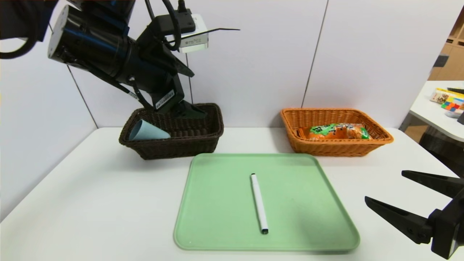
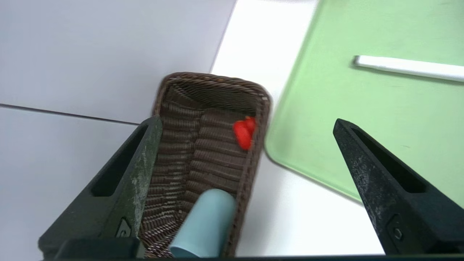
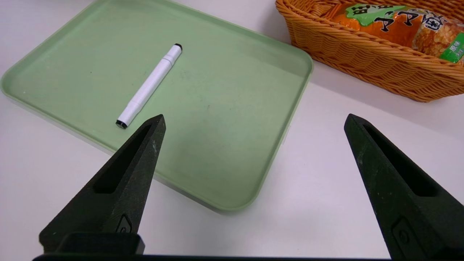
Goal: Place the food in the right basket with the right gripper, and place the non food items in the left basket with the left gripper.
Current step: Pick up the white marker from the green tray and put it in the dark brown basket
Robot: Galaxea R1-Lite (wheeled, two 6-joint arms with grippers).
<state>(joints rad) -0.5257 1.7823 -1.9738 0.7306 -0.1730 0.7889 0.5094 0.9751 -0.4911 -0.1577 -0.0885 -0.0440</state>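
Head view: the left gripper [image 1: 188, 110] hangs over the dark left basket [image 1: 181, 145], where a pale blue cup [image 1: 146, 131] lies; a white marker [image 1: 259, 203] rests on the green tray [image 1: 217, 232].

Left wrist view: its jaws stand wide apart, empty, above a small red item [image 2: 243, 133].

Right wrist view: the right gripper [image 3: 253, 121], wide open and empty, hovers near the tray; a snack packet [image 3: 398, 25] lies in the orange right basket [image 3: 362, 61].

Left gripper [image 2: 246, 123] raised, jaws spread wide; right gripper [image 3: 253, 119] low, jaws wide.
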